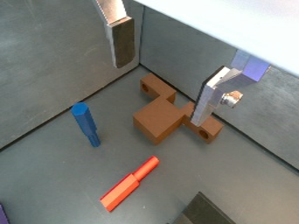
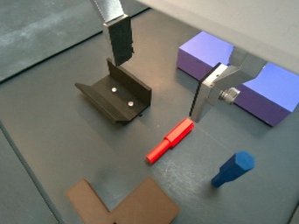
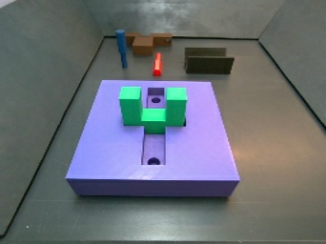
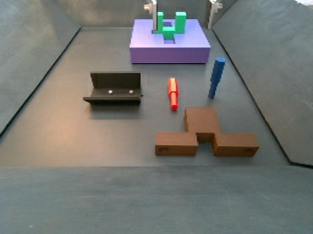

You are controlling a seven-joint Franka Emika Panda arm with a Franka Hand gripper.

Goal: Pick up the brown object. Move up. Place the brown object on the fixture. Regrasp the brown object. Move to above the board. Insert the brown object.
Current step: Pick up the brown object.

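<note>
The gripper (image 1: pixel 163 70) hung above the floor, its fingers (image 1: pixel 212 96) apart and empty; the brown object (image 1: pixel 170 115) lay on the floor beside the blue peg (image 1: pixel 86 123)

Dark grey floor (image 4: pixel 73 110), walled on its sides, is carrying everything. Purple board (image 3: pixel 90 143) is lying toward one end, a green U-shaped block (image 3: pixel 154 104) sitting on top of it. Toward the opposite end: brown object (image 4: pixel 206 133) is lying flat nearest that end wall; the blue peg (image 4: pixel 217 77) is standing upright near a side wall; the red peg (image 4: pixel 173 92) is lying flat mid-floor; the fixture (image 4: pixel 116 88) is resting beside it. Gripper (image 2: pixel 158 66) is hanging above the floor, fingers apart, nothing between them.
</note>
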